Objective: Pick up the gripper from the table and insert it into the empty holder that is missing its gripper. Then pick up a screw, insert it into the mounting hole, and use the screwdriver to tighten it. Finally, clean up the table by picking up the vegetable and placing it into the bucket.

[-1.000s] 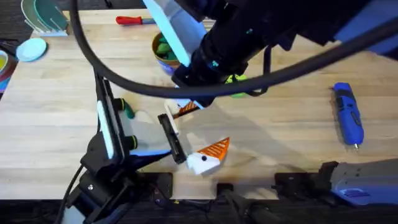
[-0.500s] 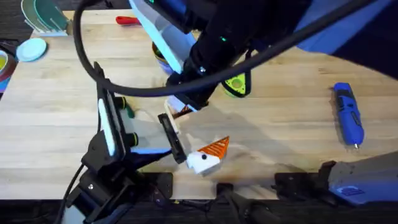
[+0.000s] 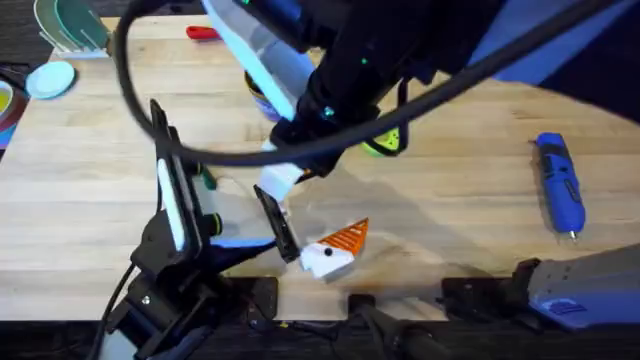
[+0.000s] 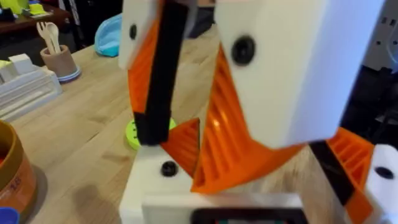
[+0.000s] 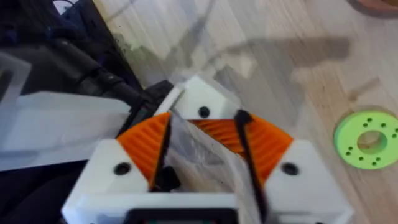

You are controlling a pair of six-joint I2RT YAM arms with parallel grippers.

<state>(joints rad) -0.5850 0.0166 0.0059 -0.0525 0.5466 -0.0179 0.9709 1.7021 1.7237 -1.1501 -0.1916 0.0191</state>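
Trouble ahead: our right gripper [image 5: 202, 146] pinches holder [image 5: 200, 106]; wedge might jam (crooked fit). Left jaws: we cannot tell.

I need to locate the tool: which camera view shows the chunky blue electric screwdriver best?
The overhead view: the chunky blue electric screwdriver lies whole and unobstructed on the wooden table, at its right side. I cannot find it in either wrist view.

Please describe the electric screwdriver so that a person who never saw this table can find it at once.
Look at the right end of the wooden table, far from the arms working in the middle. The screwdriver lies there alone: a chunky blue cylinder with a thin metal bit. The other screwdriver, at the far edge, is slim and red-handled.
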